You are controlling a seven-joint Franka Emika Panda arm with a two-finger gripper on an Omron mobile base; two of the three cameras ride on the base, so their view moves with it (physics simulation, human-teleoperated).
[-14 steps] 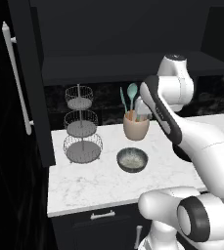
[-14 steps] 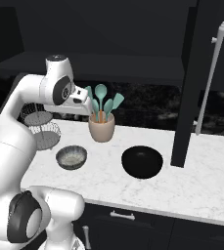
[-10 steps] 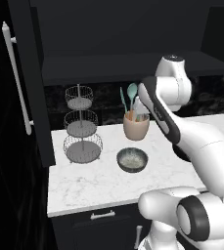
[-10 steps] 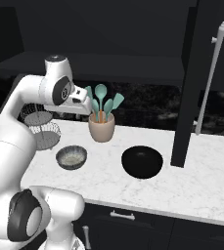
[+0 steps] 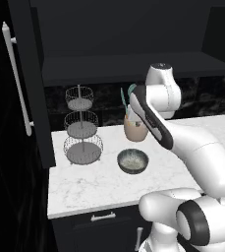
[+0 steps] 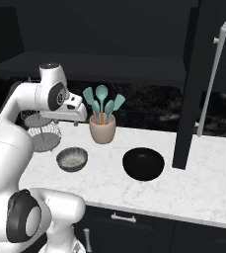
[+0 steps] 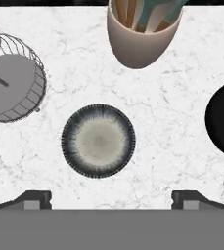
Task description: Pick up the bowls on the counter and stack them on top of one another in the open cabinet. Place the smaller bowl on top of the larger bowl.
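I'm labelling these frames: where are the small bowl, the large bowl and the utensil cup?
small bowl (image 7: 98, 140), hand view, centre of its pale inside
large bowl (image 6: 143, 164), right base view, its dark inside
utensil cup (image 5: 134, 131), left base view, its tan wall

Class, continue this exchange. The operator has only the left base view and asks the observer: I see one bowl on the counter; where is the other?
Observer: In the right base view the larger bowl sits on the counter, right of the smaller bowl, apart from it.
Operator: Is the claw holding anything?
Observer: No. The hand view shows the claw open above the smaller bowl.
Operator: What's beyond the larger bowl?
Observer: The cabinet door, to its right, not touching.
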